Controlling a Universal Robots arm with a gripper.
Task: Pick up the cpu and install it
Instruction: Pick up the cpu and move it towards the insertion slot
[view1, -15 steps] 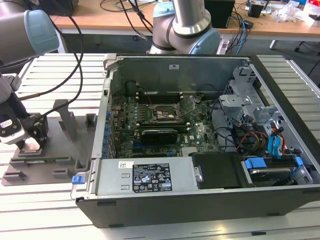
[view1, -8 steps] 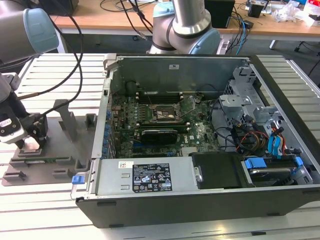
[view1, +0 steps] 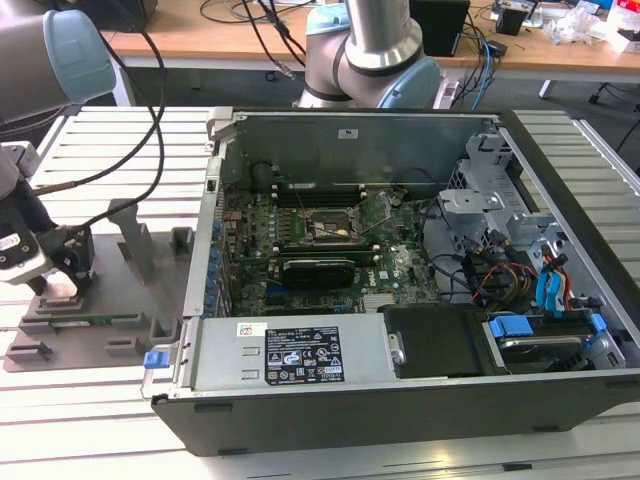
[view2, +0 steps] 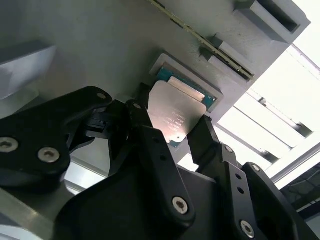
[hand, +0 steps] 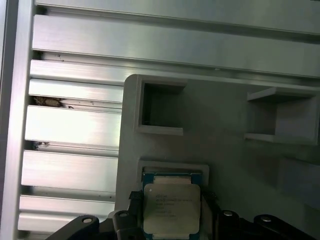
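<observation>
The cpu (view2: 176, 116), a flat square chip with a pale metal top on a green board, lies in a shallow pocket of the grey fixture plate (view1: 110, 300) at the exterior view's left. In the first wrist view the cpu (hand: 171, 207) sits between two black fingers (hand: 134, 200). My gripper (view2: 170, 127) is down over it, its fingers pressed against two opposite edges of the chip. In the exterior view the gripper (view1: 62, 285) stands low on the plate, well to the left of the open computer case (view1: 400, 130). The case's motherboard socket (view1: 330, 228) lies open.
The fixture plate carries raised holders and an upright block (view1: 135, 240). A long black card (view1: 320, 268) sits in the motherboard below the socket. Cables and drive cages (view1: 520, 250) crowd the case's right side. Black cables (view1: 150, 120) hang from the arm.
</observation>
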